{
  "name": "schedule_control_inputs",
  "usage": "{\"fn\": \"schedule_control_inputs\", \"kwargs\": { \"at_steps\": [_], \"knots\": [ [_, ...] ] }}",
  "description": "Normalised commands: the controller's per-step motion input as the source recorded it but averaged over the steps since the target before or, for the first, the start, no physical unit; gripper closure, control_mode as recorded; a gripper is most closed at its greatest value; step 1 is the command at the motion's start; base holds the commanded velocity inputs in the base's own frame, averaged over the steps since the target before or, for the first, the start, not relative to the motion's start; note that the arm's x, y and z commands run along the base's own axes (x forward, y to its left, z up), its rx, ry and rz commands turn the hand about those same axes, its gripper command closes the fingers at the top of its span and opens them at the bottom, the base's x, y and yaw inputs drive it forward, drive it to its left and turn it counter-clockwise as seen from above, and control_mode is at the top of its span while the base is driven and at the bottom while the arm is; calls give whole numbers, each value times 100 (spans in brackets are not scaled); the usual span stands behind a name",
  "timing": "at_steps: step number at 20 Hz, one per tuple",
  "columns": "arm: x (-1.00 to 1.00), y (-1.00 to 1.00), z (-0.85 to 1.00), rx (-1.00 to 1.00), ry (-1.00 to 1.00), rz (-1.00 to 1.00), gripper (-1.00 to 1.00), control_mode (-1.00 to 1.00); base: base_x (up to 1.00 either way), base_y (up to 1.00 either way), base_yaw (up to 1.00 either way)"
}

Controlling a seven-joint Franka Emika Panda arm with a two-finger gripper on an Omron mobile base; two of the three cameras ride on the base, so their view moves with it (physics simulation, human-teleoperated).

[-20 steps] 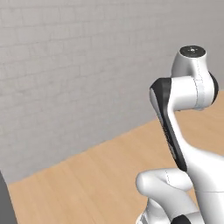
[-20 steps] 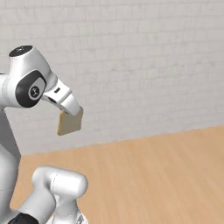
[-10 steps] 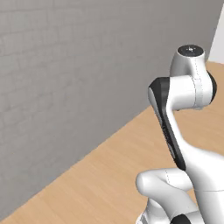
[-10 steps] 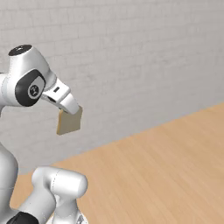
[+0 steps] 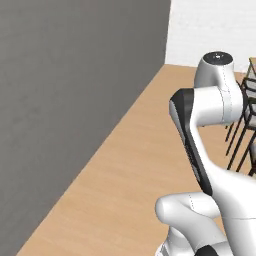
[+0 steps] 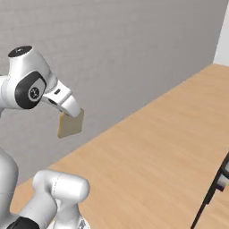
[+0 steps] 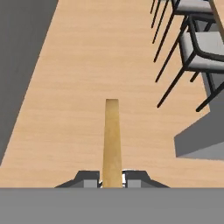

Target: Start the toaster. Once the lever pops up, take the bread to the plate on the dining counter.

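Observation:
The bread is a tan slice hanging edge-down from my gripper, high above the wooden floor in the right base view. Seen from the hand, the bread stands edge-on as a narrow tan strip between the two dark fingertips, and the gripper is shut on it. The toaster, its lever and the plate are out of view; the dining counter's edge shows at the right.
A grey wall runs along the left, ending at a white corner. Light wooden floor spreads below. Black-legged chairs with grey seats stand at the upper right of the hand view, and chair legs show at the right.
The whole picture has swung: the wall slides off to the left, more floor shows, and chairs have come into view at the right. The bread stays held the same way.

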Motion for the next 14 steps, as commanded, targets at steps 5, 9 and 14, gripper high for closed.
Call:
{"fn": "schedule_control_inputs", "kwargs": {
  "at_steps": [5,9,14],
  "knots": [
    [0,0,0,0,0,0,100,100,59,0,-55],
    [0,0,0,0,0,0,100,100,59,7,-55],
    [0,0,0,0,0,0,100,100,54,45,-55]
  ]
}}
